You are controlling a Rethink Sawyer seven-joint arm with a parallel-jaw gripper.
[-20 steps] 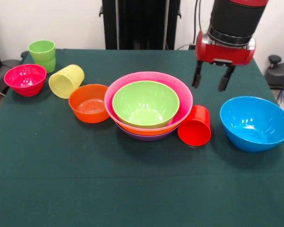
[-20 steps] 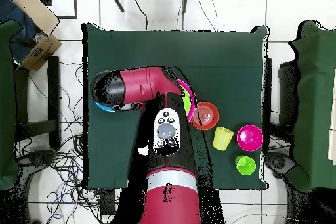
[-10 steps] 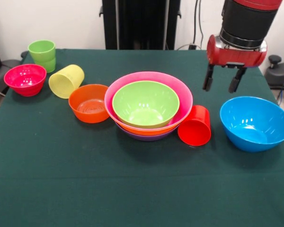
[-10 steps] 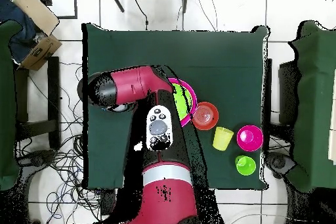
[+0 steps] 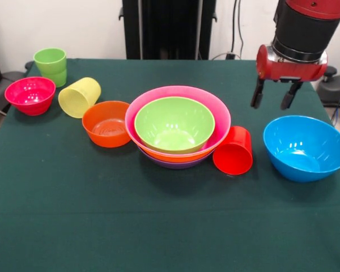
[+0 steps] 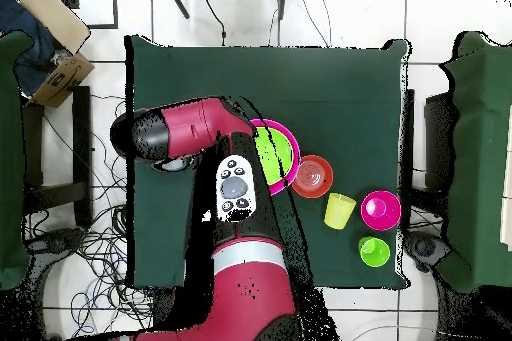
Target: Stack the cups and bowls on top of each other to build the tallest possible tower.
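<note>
End effector [image 5: 273, 95] hanging empty, fingers spread wide, just behind blue bowl [image 5: 306, 147]; could clip its rim and shove it into red cup [image 5: 234, 151].

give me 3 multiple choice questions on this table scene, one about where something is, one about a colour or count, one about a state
1. Where is the gripper in the front view?
A. Above the table just behind the blue bowl
B. Inside the lime-green bowl
C. Over the green cup

2. Which colour is innermost in the tower of nested bowls?
A. Purple
B. Lime green
C. Blue

3. How does the red cup lie?
A. Upright, mouth up
B. On its side against the tower
C. Upside down inside the blue bowl

Answers:
1. A: the gripper hangs open in the air beyond the blue bowl's far rim, holding nothing.
2. B: the lime-green bowl sits inside the pink rim, with orange and purple rims below.
3. B: its open mouth faces the camera and its side touches the pile.
</note>
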